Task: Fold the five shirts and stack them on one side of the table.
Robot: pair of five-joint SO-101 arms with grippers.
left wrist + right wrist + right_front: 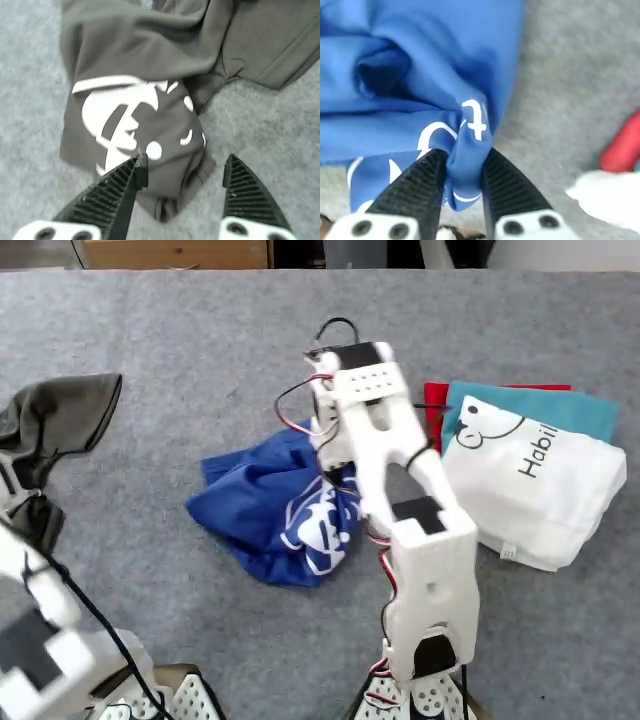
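Grey shirt (150,100) comes first: it lies crumpled on the table (150,330), directly ahead of and partly between the jaws of my left gripper (186,162). Those jaws stand wide apart. One tip is over the shirt's white print and the other is over bare table just past its bunched edge. I cannot tell whether either tip touches the cloth.

Next along, the blue shirt (420,65) lies in a loose heap. My right gripper (464,155) is clamped on a gathered fold of it, and the cloth is squeezed thin between the two pads, with a printed letter right at the pinch. The rest of the shirt spreads away ahead of the jaws, rumpled and not yet flat.

Off to the outer side of my right jaws, well apart from the pinch, sits the pile. A white shirt (530,480) lies folded on top, with a teal shirt (560,410) under it and a red shirt (440,400) showing at the edge.

I judge that three shirts are done and two remain, with the blue one in hand. The next move calls for spreading the blue shirt flat. One pinch on a bunched fold will only drag the heap, so my left jaws probably need to leave the grey shirt and take an opposite edge.
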